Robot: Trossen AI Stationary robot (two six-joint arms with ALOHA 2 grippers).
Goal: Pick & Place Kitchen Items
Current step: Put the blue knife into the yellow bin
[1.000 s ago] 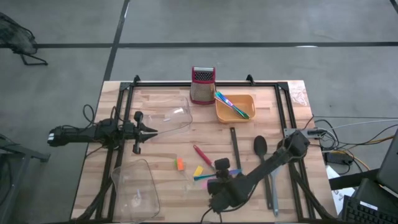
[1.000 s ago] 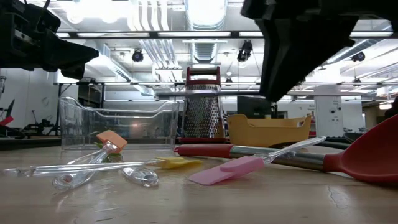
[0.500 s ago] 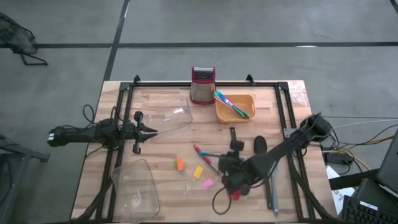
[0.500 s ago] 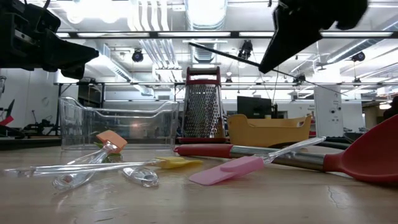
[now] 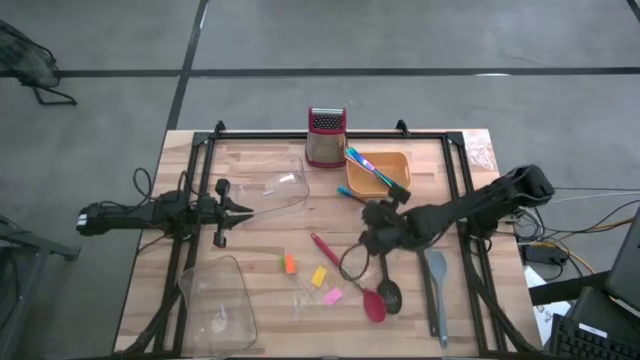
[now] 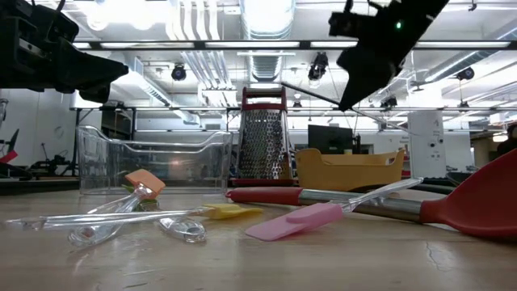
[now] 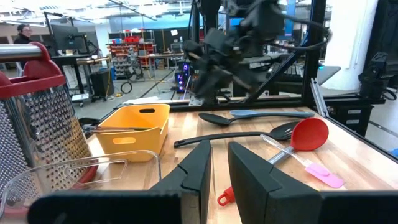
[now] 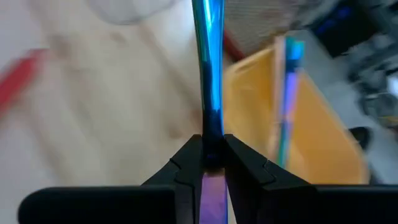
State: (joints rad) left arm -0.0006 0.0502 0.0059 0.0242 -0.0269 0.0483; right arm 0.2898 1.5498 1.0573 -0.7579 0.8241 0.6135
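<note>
The right end effector [image 5: 377, 222] is hanging above the middle of the light wooden slatted counter [image 5: 260, 250], just in front of the orange plastic tray [image 5: 378, 184]. Its dark fingers [image 8: 189, 163] are pinching a thin blue stick [image 8: 208, 68] that is turning purple at the gripped end; the stick is pointing left, past the tray's front corner. More thin blue and green sticks [image 5: 372, 168] are lying slantwise in the tray.

The left end effector [image 5: 240, 210] is hovering at the left side of the counter, beside the clear plastic tub [image 5: 275, 190], its two fingers [image 7: 193, 174] standing close together with a narrow gap and nothing between them.

On the counter in front of the tray are lying a long red-pink spoon [image 5: 350, 280], a black slotted spoon [image 5: 386, 285] and a grey spatula [image 5: 438, 290]. Left of them are resting a small orange piece [image 5: 289, 264], a yellow piece [image 5: 319, 275] and a pink piece [image 5: 333, 296]. A second clear tub [image 5: 220, 300] is sitting at the near left corner.

A steel box grater with a red top [image 5: 325, 137] is standing at the far edge, next to the tray. No brand names, labels or readable writing are showing on any of the things.
</note>
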